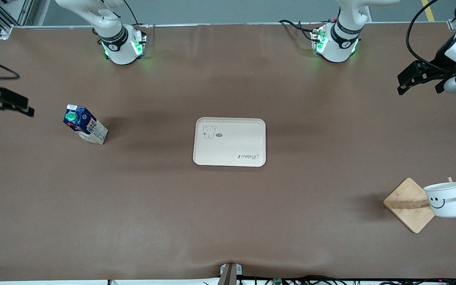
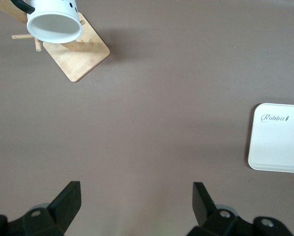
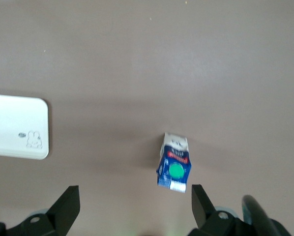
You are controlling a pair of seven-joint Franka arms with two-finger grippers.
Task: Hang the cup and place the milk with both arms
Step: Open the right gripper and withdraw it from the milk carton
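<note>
The milk (image 1: 84, 125), a dark-blue carton with a green cap, stands on the table toward the right arm's end. In the right wrist view the milk (image 3: 175, 167) shows just off one finger. My right gripper (image 1: 10, 109) (image 3: 134, 204) hovers open and empty beside it, over the table's end. The white cup (image 1: 446, 200) with a smiley face hangs by its black handle on a peg of the wooden rack (image 1: 408, 204). My left gripper (image 1: 418, 88) (image 2: 136, 201) is open and empty, up in the air over the left arm's end. From there the cup (image 2: 53, 22) shows in the view's top-left corner.
A cream tray (image 1: 230, 141) with a rabbit print lies flat in the middle of the table; its edge shows in both wrist views (image 2: 279, 140) (image 3: 16, 128). The rack's square base (image 2: 78, 54) sits near the table's corner by the front camera. Brown tabletop lies around all of these.
</note>
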